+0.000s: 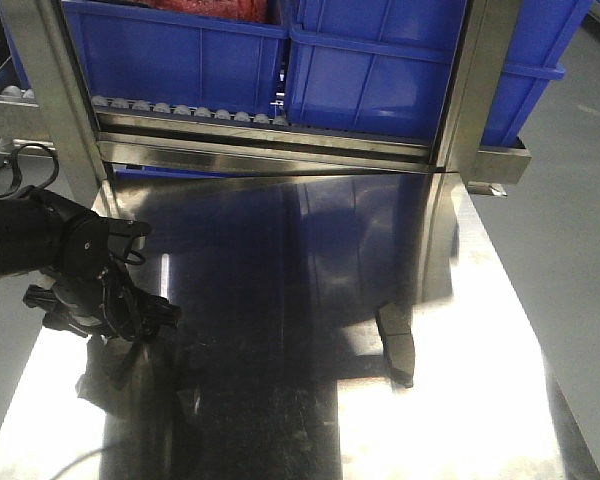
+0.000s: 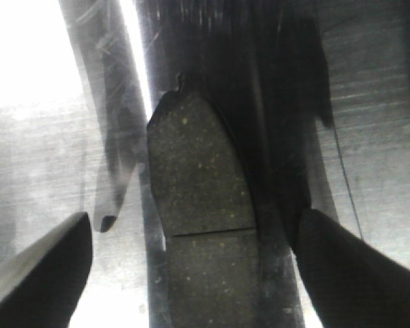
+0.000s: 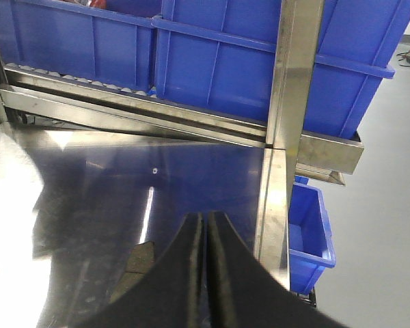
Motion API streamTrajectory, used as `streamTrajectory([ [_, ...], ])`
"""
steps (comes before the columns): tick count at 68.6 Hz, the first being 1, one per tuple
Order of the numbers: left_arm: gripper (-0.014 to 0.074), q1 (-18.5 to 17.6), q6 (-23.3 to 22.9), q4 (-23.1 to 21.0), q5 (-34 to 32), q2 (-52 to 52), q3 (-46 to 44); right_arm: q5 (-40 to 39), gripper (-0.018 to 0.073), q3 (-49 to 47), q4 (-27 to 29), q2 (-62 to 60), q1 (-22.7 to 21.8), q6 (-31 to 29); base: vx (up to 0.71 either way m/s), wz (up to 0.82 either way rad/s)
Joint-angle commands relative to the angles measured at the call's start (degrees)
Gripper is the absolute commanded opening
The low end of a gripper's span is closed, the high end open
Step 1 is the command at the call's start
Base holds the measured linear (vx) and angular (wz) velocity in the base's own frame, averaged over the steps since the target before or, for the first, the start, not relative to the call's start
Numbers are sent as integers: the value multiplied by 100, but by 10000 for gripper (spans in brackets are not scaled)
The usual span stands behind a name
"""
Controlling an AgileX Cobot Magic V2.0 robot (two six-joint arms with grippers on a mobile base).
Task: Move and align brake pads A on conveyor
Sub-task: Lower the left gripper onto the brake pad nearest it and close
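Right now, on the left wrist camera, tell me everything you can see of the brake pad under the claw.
The brake pad is a dark grey oblong slab with a grainy, light-flecked friction face. A thin groove crosses it, and a small tab sticks out of its rounded far end; the near end runs out of frame. It lies flat on the shiny steel table, lengthwise between the fingers of the open left claw, which touch neither side.

One brake pad [image 2: 198, 178] lies flat on the shiny table [image 2: 34, 157], face up. It is dark grey and flecked with pale specks, with a thin groove across its middle and a small tab at its far end. A second pad [image 1: 396, 345] sits right of the table's middle, lengthwise toward the far edge. It looks dark and curved, though glare blurs it.
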Motion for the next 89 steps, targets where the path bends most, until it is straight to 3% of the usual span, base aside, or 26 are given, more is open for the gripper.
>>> streamTrajectory([
  [1,578,24,2,29,-50,-173,-124,-412,-9,-141,-74,56,-12,-32,0,0],
  [18,523,24,94,23,21,-173,-124,-412,-9,-141,-74,56,-12,-32,0,0],
  [43,211,24,151,-124,36,-173,-124,-417,-9,-141,-74,56,-12,-32,0,0],
  [53,125,24,158,-124,-45,-173,-124,-417,-9,-141,-74,56,-12,-32,0,0],
  [65,112,-83,259,-124,-249,-322,-42,-417,-9,-141,-74,56,-12,-32,0,0],
  [89,115,-329,303,-118,-1832,-2124,1450,-417,-9,-141,-74,56,-12,-32,0,0],
])
